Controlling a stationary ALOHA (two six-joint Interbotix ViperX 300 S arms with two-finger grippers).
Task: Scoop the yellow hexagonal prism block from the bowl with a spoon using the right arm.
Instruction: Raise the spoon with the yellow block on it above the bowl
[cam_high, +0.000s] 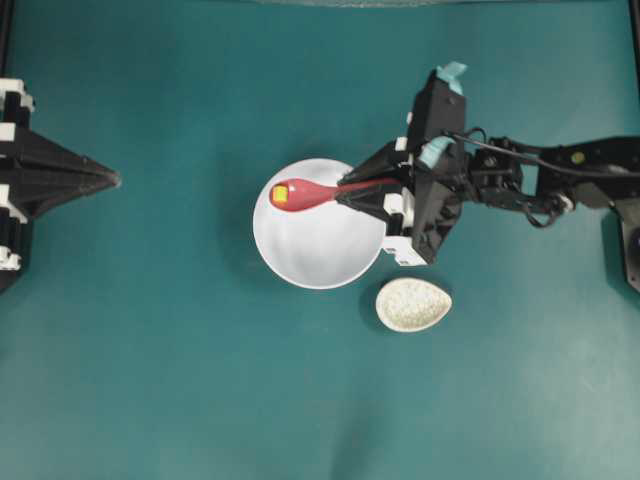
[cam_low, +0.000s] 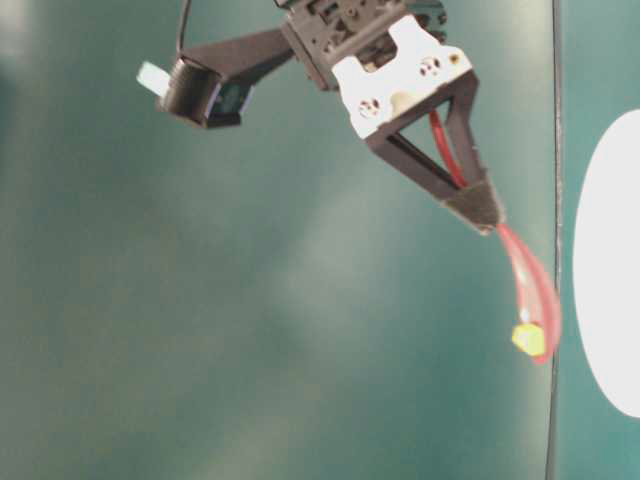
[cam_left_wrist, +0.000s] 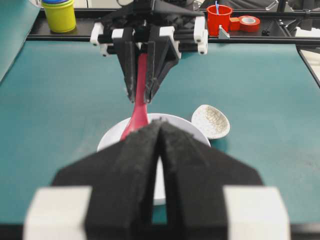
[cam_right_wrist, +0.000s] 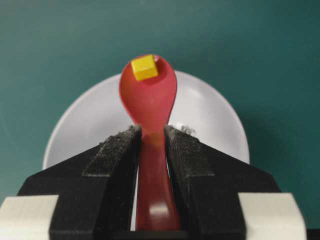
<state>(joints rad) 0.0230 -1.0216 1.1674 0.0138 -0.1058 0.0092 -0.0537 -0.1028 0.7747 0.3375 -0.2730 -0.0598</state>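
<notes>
**Block seated in spoon scoop, carried over the bowl**

Block position: the yellow hexagonal prism block (cam_right_wrist: 144, 67) lies in the scoop of the spoon (cam_right_wrist: 149, 100), close to the scoop's far tip, away from the fingers. The bowl (cam_high: 318, 245) sits beneath; in the overhead view the scoop hangs over the bowl's upper-left rim.

Grip: the right gripper (cam_high: 375, 191) has its fingers (cam_right_wrist: 112, 152) partly closed on the spoon's handle, one pad against each side. The handle runs straight out between them, so the spoon's long axis continues the gripper's own line, pointing left in the overhead view.

Relation governing the next move: the block rests at the end farthest from the grip, near the lip. Judged from this, any downward tilt of the tip would spill it; the scoop should be kept level or tip-up.

Left gripper (cam_left_wrist: 161, 150): pads together, nothing between them, parked well left of the bowl. The right arm is the nearer.

A speckled dish (cam_high: 413, 305) lies just beside the bowl.
</notes>
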